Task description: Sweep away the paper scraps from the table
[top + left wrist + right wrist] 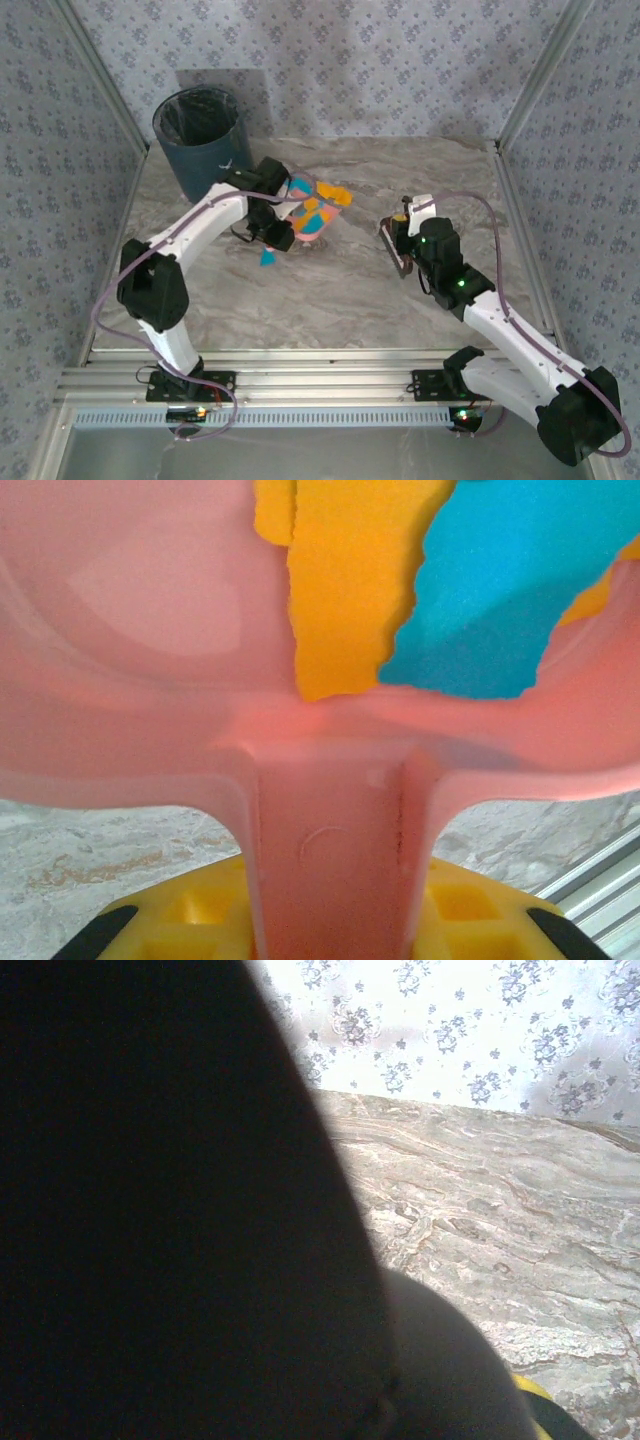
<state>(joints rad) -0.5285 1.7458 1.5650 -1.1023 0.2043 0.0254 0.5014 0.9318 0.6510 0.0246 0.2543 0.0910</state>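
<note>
My left gripper point(281, 226) is shut on the handle point(330, 860) of a pink dustpan point(312, 218), which it holds over the table point(350, 290) left of centre. In the pan lie orange and teal paper scraps point(420, 590). An orange scrap point(336, 194) shows at the pan's far edge. One teal scrap point(267, 258) lies on the table just in front of the pan. My right gripper point(405, 238) is to the right of the pan, shut on a dark brush point(396, 246). In the right wrist view the brush point(180, 1210) is a dark mass that hides the fingers.
A dark blue bin point(201, 140) with a black liner stands at the back left, just behind my left arm. Patterned walls enclose the table on three sides. An aluminium rail point(320, 385) runs along the near edge.
</note>
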